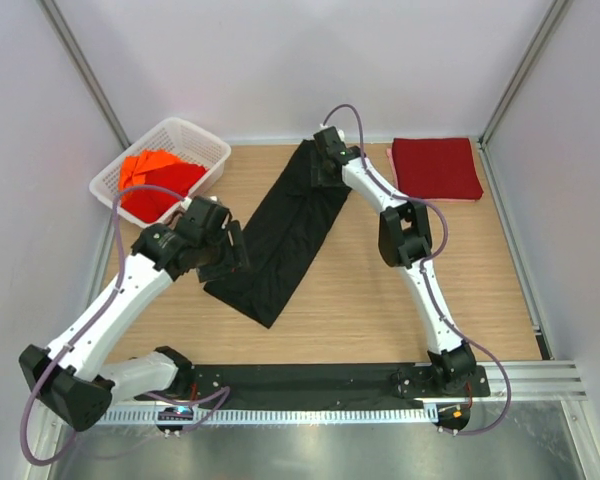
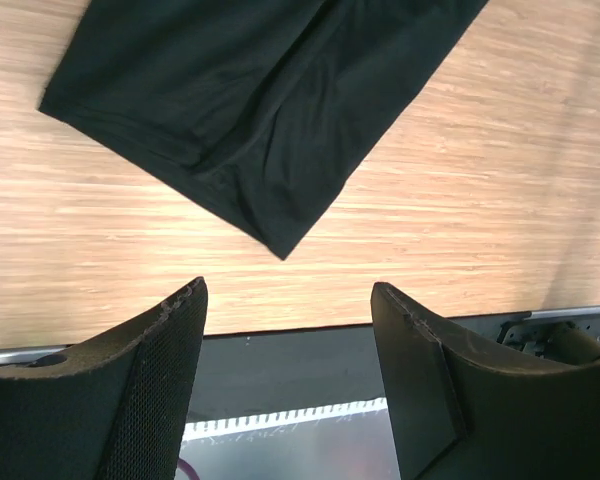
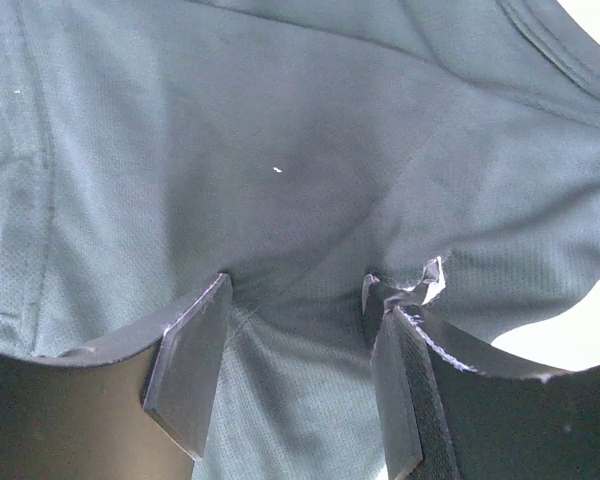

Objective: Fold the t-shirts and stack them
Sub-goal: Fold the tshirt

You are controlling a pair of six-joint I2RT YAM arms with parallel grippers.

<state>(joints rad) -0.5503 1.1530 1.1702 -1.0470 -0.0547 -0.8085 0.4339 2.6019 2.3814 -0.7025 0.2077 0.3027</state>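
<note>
The black short-sleeved cloth t-shirt, folded into a long narrow strip, lies diagonally from upper centre towards lower left on the pale wooden table. The left gripper hangs open near its lower corner, holding nothing. The right gripper has its jaws apart, with the tips pressed into puckered fabric at the strip's upper end.

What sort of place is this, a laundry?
Likely a robot test cell, not a laundry: left arm and right arm bolted to a wooden table, bare white walls around, a black t-shirt laid out.
</note>
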